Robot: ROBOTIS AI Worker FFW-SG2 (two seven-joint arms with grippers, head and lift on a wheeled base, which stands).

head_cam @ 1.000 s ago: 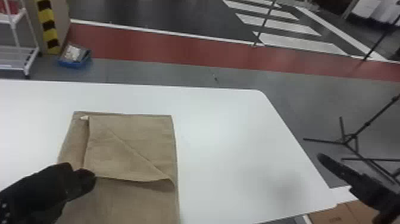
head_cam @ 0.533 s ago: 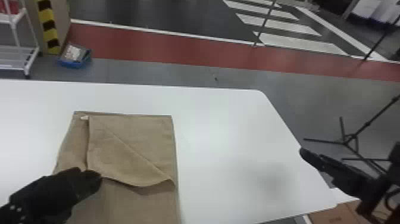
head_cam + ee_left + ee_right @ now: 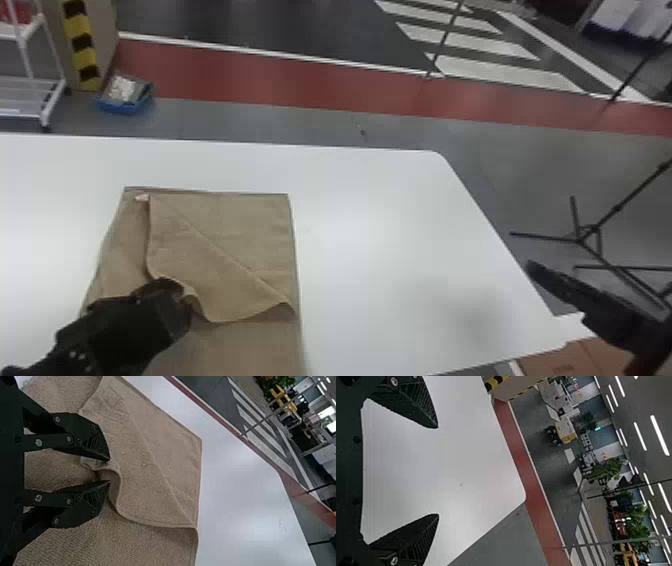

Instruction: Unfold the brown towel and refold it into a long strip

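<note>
Across the near part of the workspace, one white tabletop (image 3: 380, 210) is spread, its far right corner rounded. On its left half one brown terry towel (image 3: 250, 345) is laid in a broad, layered fold, its near end cut off by the head view's bottom edge. Two grippers are counted. The left gripper (image 3: 109, 471) is held low at the towel, its fingers parted, with a raised bit of hem seen at the gap between the tips; no firm pinch is shown. The right gripper (image 3: 438, 471) is held open wide by the table's right side, well apart from the cloth, with nothing gripped.

On top of the towel one loose flap (image 3: 215, 280) is crossed by one diagonal ridge, and its near edge is lifted and curled beside the left gripper. One small white label (image 3: 142, 197) is seen near the far left corner.

Unfolding is judged to be at an early stage: the flap and the layers under it have to be opened and flattened, and the whole refolding into a long strip is left to be done.
</note>
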